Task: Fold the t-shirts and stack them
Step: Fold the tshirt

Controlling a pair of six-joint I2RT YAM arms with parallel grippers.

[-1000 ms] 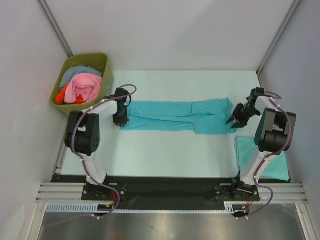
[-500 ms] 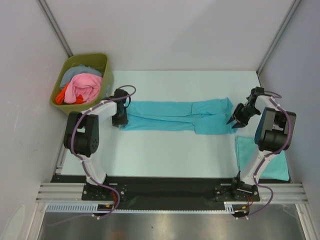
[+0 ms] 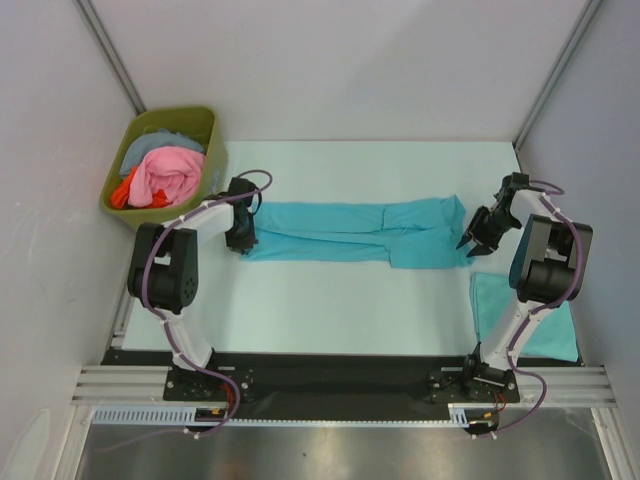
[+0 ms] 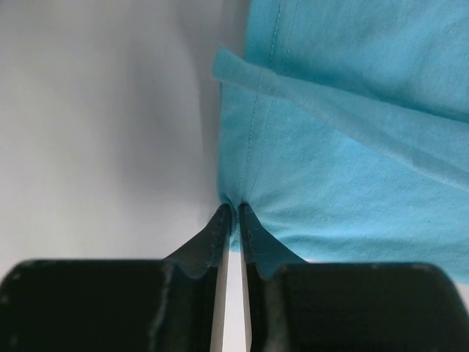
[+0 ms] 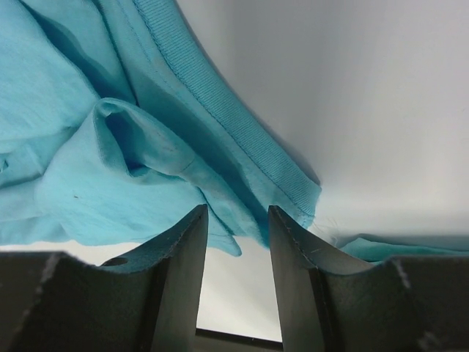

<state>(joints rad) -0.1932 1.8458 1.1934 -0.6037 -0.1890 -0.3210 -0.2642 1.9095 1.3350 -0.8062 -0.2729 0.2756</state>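
T-shirt [image 3: 355, 232]: a long narrow strip across the table [image 3: 330, 300], ends out toward each arm, likely for a crosswise fold.
Left gripper [image 4: 233, 214]: clenched on the hem edge.
Right gripper [image 5: 234, 224]: jaws parted, straddling the collar end.

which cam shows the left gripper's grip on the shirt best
Left wrist view: the left gripper appears close up, fingertips nearly together, pinching the t-shirt at its edge. The top view shows only the gripper from above at the shirt's left end; the right wrist view misses it entirely.
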